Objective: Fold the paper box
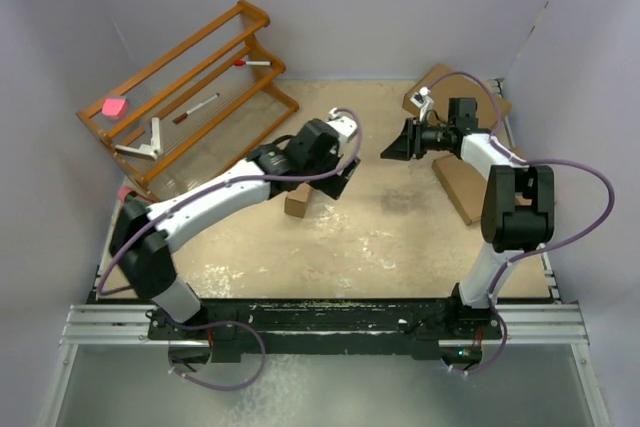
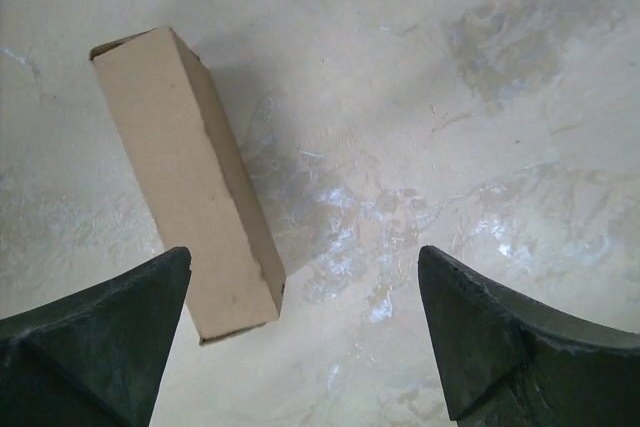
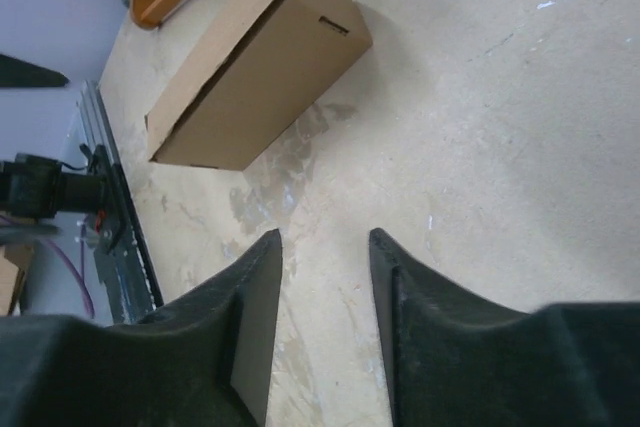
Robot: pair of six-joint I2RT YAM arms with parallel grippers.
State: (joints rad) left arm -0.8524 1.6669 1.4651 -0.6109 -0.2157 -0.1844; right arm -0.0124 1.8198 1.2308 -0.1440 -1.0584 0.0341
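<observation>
Scuffed beige table (image 1: 400,237), purple walls (image 1: 380,7). Left fingers (image 2: 110,337) spread wide, holding nothing; folded paper box (image 2: 190,187) just beside one. Right fingers (image 3: 250,327) partly apart, empty.

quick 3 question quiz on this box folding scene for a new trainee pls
1. True or false: the left claw grips the paper box.
2. The paper box is: A a flat sheet; B folded up, resting on the table; C lifted in the air.
3. What does the right claw hold?
Key: 1 false, its jaws stand wide open; 2 B; 3 nothing.
</observation>
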